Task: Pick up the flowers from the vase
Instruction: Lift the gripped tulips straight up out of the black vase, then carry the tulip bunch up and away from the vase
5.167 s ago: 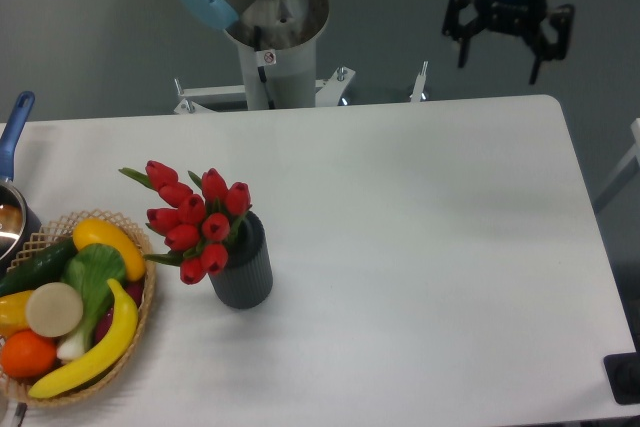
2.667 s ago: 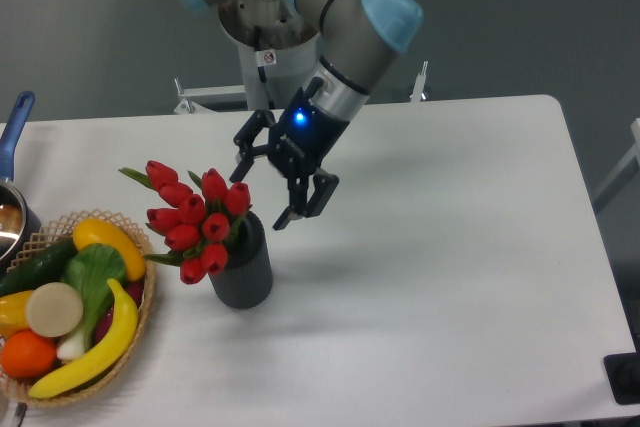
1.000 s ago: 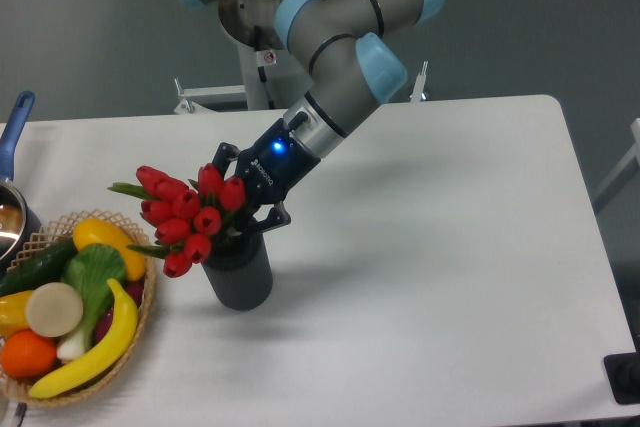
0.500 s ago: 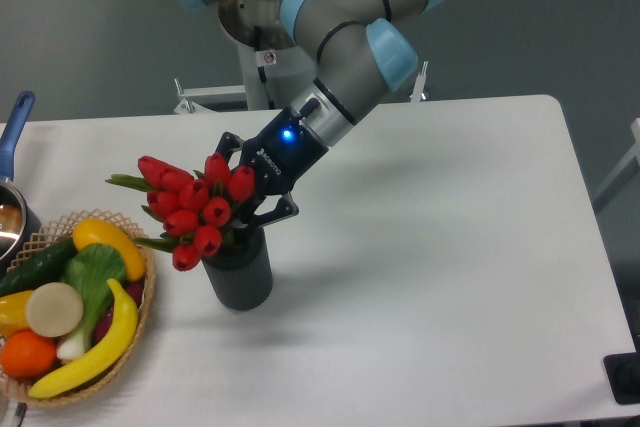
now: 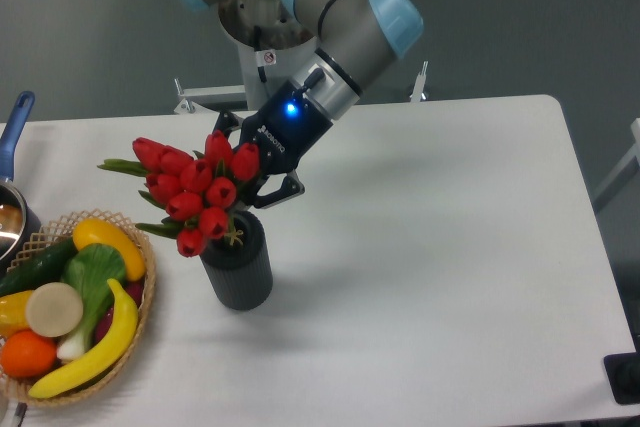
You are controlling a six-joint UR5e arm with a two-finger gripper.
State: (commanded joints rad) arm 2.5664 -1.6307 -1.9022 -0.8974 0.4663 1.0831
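Since half a second ago, the bunch of red tulip buds with green leaves [image 5: 196, 190] is sitting higher above the small dark grey ribbed cylindrical vase [image 5: 238, 271], and the black two-finger gripper [image 5: 252, 172] is riding higher with it. The buds are fanning out leftward, wider than the vase, with stem ends still hidden inside the vase. The jaws are closing tightly around the bunch just above the vase. The vase is standing upright on the white table [image 5: 430, 247].
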